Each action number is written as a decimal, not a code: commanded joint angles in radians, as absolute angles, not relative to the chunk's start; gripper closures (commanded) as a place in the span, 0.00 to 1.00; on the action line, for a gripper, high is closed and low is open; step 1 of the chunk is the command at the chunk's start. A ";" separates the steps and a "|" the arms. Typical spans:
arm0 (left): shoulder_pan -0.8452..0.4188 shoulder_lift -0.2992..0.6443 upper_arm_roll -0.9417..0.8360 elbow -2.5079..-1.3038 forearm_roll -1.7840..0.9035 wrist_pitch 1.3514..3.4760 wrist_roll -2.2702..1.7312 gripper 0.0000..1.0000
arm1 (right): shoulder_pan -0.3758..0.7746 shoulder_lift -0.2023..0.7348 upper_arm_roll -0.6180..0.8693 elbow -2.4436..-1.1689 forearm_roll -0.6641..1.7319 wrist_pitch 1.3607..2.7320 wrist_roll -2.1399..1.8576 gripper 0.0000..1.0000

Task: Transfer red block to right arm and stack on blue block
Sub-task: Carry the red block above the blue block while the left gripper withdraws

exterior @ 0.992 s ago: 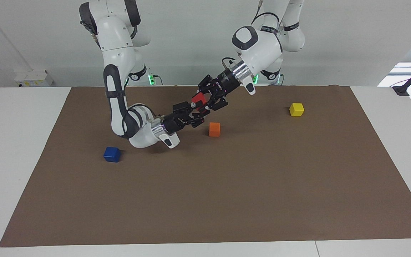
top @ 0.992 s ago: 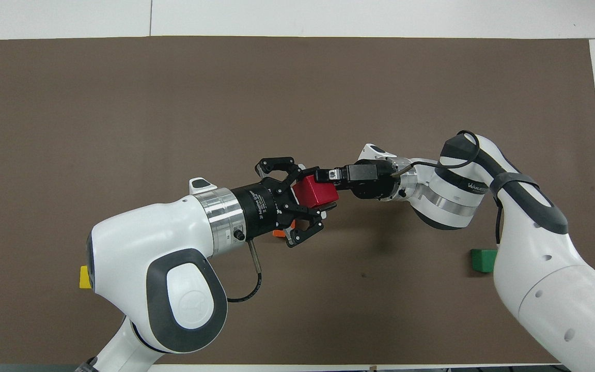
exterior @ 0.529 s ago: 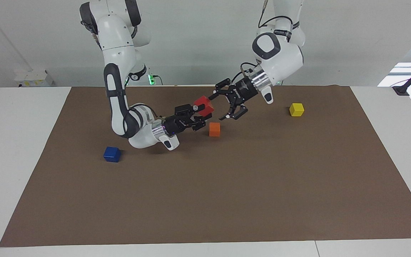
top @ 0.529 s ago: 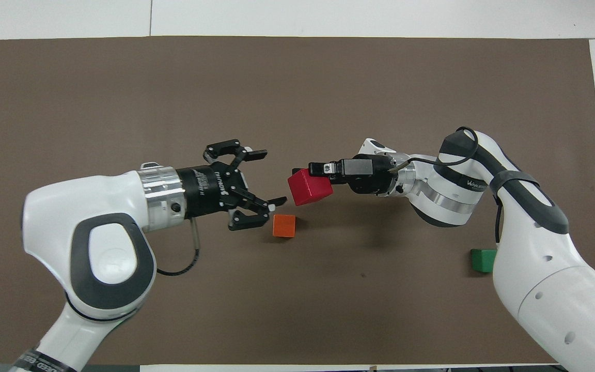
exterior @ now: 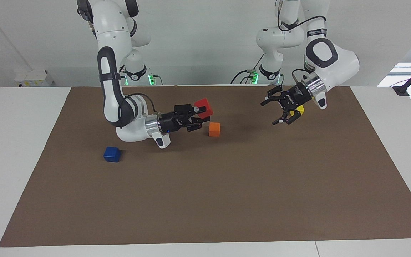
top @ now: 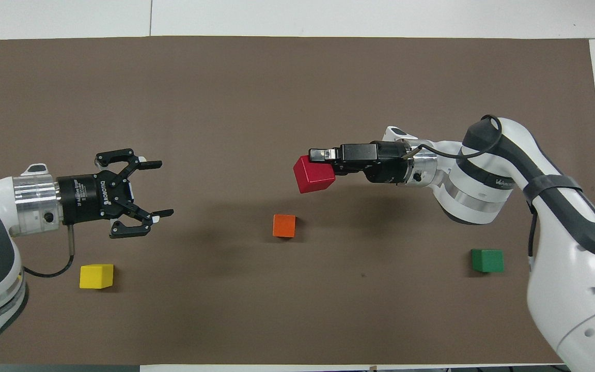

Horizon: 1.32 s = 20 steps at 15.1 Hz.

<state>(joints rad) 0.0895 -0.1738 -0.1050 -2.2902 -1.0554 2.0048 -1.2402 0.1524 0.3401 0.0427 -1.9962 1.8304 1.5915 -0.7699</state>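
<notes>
Brown mat (exterior: pixel 205 200) on white table (exterior: pixel 16 150), pale wall (exterior: pixel 198 39)

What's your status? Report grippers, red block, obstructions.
Right gripper shut on red block, airborne above brown mat. Left gripper open, empty, over mat. Blue block bare on top, nothing around it.

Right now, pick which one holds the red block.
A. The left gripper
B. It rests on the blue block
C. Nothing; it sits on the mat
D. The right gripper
D: the right gripper has its jaws shut on the red block, which is raised above the mat, while the left gripper hangs open and empty.
</notes>
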 commanded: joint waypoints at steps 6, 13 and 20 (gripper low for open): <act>0.147 -0.035 -0.118 -1.988 -0.449 1.772 -0.798 0.00 | -0.037 0.101 0.041 -1.942 1.099 1.825 -0.341 1.00; 0.112 0.012 -0.126 -1.888 -0.090 1.726 -0.292 0.00 | -0.037 0.110 0.040 -1.623 0.283 1.723 0.056 1.00; 0.064 -0.006 -0.126 -1.922 0.038 1.749 -0.189 0.00 | -0.008 0.175 0.044 -1.716 -0.046 1.977 0.072 1.00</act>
<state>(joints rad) 0.0610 0.0042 -0.1332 -1.9013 0.0163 1.7548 -0.2091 0.0030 0.1430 0.0392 -1.6748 -0.0067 1.8809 0.0642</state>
